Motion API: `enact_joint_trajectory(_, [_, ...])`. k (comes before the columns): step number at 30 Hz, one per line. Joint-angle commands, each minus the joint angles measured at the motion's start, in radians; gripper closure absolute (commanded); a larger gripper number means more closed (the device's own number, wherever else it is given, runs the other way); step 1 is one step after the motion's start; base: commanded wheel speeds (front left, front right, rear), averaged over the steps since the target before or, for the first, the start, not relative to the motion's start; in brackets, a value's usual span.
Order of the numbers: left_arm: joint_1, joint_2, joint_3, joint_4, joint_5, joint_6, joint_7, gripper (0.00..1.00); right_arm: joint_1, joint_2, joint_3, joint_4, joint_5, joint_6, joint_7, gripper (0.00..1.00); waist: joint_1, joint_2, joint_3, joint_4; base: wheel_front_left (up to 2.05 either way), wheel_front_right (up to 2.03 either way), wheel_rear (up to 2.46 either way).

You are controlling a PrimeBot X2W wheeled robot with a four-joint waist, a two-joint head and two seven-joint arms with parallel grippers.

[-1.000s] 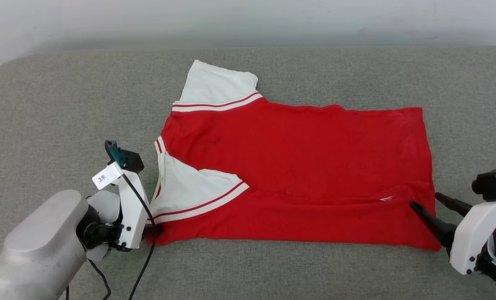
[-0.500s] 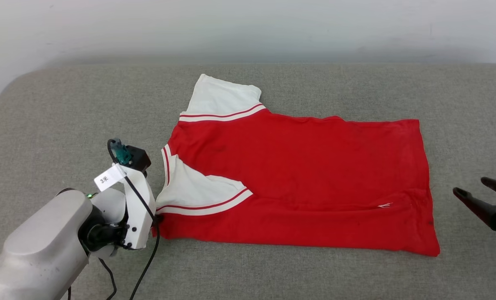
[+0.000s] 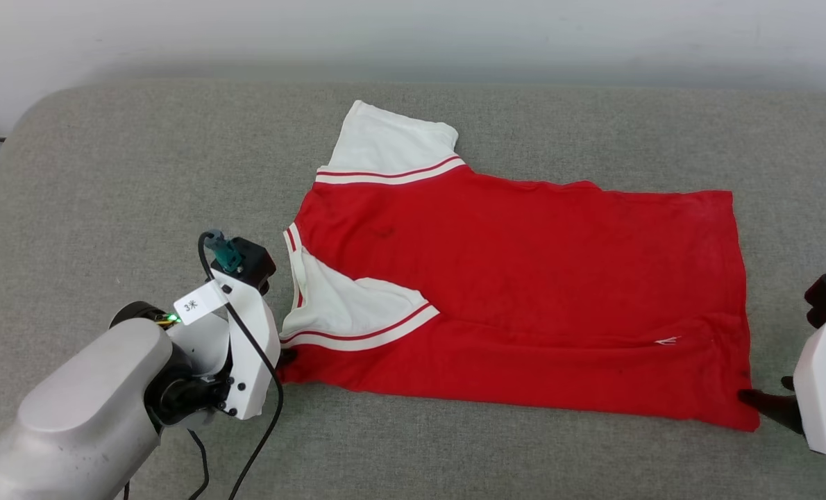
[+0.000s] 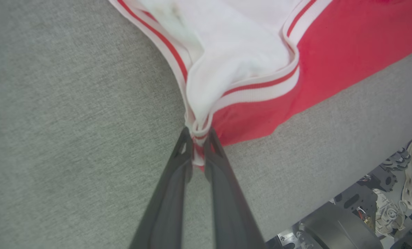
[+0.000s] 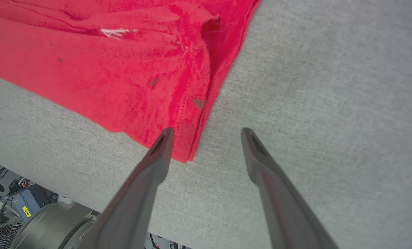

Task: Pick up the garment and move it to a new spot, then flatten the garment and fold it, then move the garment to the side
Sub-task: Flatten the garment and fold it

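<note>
Two near corners: left claw (image 4: 199, 143) is pinching the jersey (image 3: 524, 278) by its striped trim (image 4: 199, 133); right claw (image 5: 207, 133) is straddling the hem corner (image 5: 187, 152), wide open, probably prepping a fold.

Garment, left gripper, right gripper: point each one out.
garment (image 3: 524, 278), head view, middle of the red body.
left gripper (image 4: 199, 135), left wrist view, between fingertips shut on the garment.
right gripper (image 5: 207, 132), right wrist view, between open fingertips.

Shirt (image 3: 524, 278): soft matt cloth, ribbed trim. Surface (image 3: 107, 173): coarse woven cloth, matt. Left forearm shell (image 3: 73, 417): smooth, faint sheen.
</note>
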Motion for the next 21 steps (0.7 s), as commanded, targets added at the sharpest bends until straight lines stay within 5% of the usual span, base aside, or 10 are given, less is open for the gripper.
enact_joint_trajectory(1, [-0.008,-0.007,-0.002,-0.004,0.005,0.001,-0.007,1.0,0.004,0.029,-0.003,0.018,-0.01,0.0,0.002,0.0,0.0,0.0,0.015,0.009,0.0,0.0,0.0])
enact_joint_trajectory(11, [-0.006,-0.017,-0.006,0.012,0.001,-0.001,-0.023,1.0,0.038,0.132,0.064,0.154,-0.041,0.0,-0.036,0.0,0.0,0.0,0.036,0.022,0.0,0.0,0.0])
enact_joint_trajectory(12, [0.001,-0.014,-0.007,0.015,-0.002,-0.002,-0.024,1.0,0.037,0.133,0.068,0.157,-0.038,0.0,-0.05,0.32,0.0,0.0,0.031,0.019,0.0,0.0,0.0])
enact_joint_trajectory(13, [0.007,-0.013,-0.006,0.017,-0.005,-0.002,-0.026,1.0,0.031,0.13,0.068,0.157,-0.035,0.0,-0.067,0.91,0.0,0.0,0.026,0.016,0.0,0.0,0.0])
enact_joint_trajectory(14, [0.013,-0.01,-0.006,0.019,-0.007,-0.002,-0.027,1.0,0.025,0.125,0.069,0.156,-0.03,0.0,-0.081,1.0,0.0,0.0,0.02,0.013,0.0,0.0,0.0])
enact_joint_trajectory(21, [0.063,0.014,-0.003,0.015,-0.038,-0.004,-0.041,1.0,0.011,0.064,0.082,0.12,0.009,0.0,-0.154,1.0,0.0,0.0,-0.045,-0.009,0.0,0.0,0.0])
